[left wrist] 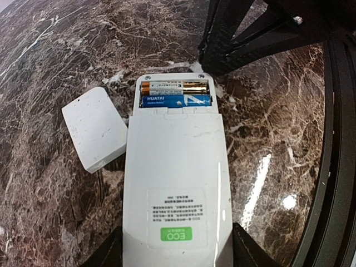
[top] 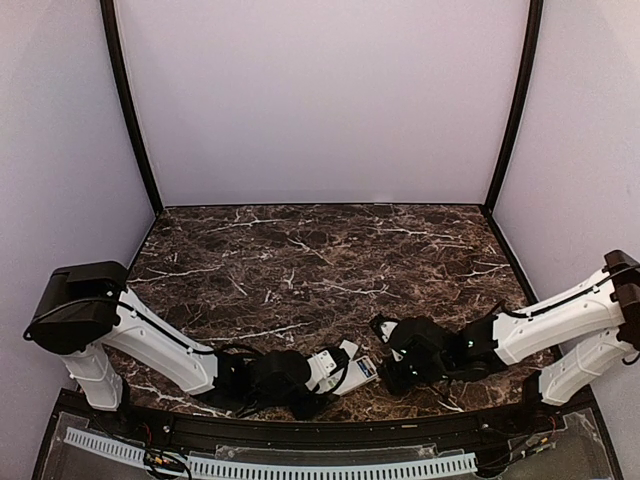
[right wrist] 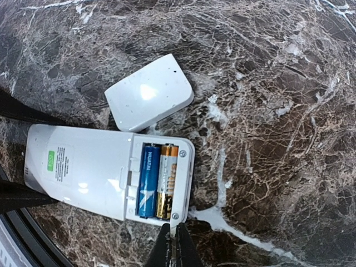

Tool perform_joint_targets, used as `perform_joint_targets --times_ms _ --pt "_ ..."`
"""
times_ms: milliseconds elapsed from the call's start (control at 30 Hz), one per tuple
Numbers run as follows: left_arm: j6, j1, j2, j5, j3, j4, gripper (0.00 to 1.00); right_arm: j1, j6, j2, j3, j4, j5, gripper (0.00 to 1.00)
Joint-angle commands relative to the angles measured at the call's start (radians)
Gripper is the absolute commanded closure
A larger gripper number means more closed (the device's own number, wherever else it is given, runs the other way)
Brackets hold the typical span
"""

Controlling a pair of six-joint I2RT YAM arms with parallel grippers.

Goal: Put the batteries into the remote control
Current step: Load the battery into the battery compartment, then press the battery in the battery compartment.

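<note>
The white remote control point(left wrist: 177, 167) lies back side up on the marble, its battery bay open at the far end. Two batteries lie side by side in the bay: a blue one point(left wrist: 176, 100) and a gold-and-white one point(left wrist: 176, 88). My left gripper point(left wrist: 177, 251) is shut on the remote's near end, one finger on each side. In the right wrist view the remote point(right wrist: 78, 169) shows the blue battery point(right wrist: 148, 181) and the gold one point(right wrist: 167, 181). My right gripper point(right wrist: 173, 247) is shut and empty, its tips just off the bay end. From above, the remote point(top: 352, 371) sits between both grippers.
The small white squarish cover plate point(left wrist: 94, 129) lies loose on the marble beside the remote; it also shows in the right wrist view point(right wrist: 149, 92). The table's dark front rim point(left wrist: 334, 167) runs close by. Lilac walls enclose the table.
</note>
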Motion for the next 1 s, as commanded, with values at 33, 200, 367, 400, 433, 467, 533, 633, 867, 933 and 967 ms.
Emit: perform_joint_targets --times_ms 33,200,367,400,433,467,533,633,867,933,967 --pt "0.003 0.032 0.034 -0.099 -0.066 -0.277 1.0 -0.041 -0.06 -0.059 0.089 -0.138 -0.103 0.96" --pt "0.003 0.032 0.034 -0.099 -0.067 -0.276 1.0 -0.125 -0.076 -0.02 0.164 -0.169 -0.234 0.96" --pt "0.009 0.031 0.034 -0.086 -0.065 -0.274 1.0 -0.17 -0.083 0.086 0.225 -0.165 -0.297 0.97" --pt "0.011 0.031 0.034 -0.085 -0.065 -0.274 1.0 -0.171 -0.092 0.105 0.235 -0.159 -0.306 0.99" --pt "0.012 0.031 0.034 -0.082 -0.065 -0.274 1.0 -0.172 -0.1 0.124 0.245 -0.152 -0.317 1.0" --pt "0.011 0.031 0.034 -0.079 -0.066 -0.273 1.0 -0.172 -0.106 0.139 0.255 -0.142 -0.329 1.0" --pt "0.012 0.031 0.034 -0.078 -0.066 -0.272 1.0 -0.172 -0.113 0.171 0.274 -0.138 -0.344 1.0" --pt "0.011 0.031 0.034 -0.079 -0.066 -0.272 1.0 -0.176 -0.104 0.212 0.276 -0.146 -0.337 1.0" --pt "0.012 0.032 0.034 -0.077 -0.066 -0.27 1.0 -0.196 -0.063 0.22 0.213 -0.159 -0.313 1.0" --pt "0.012 0.032 0.034 -0.076 -0.066 -0.269 1.0 -0.196 -0.084 0.21 0.223 -0.159 -0.348 1.0" --pt "0.012 0.031 0.034 -0.076 -0.066 -0.269 1.0 -0.197 -0.096 0.2 0.234 -0.159 -0.369 1.0"
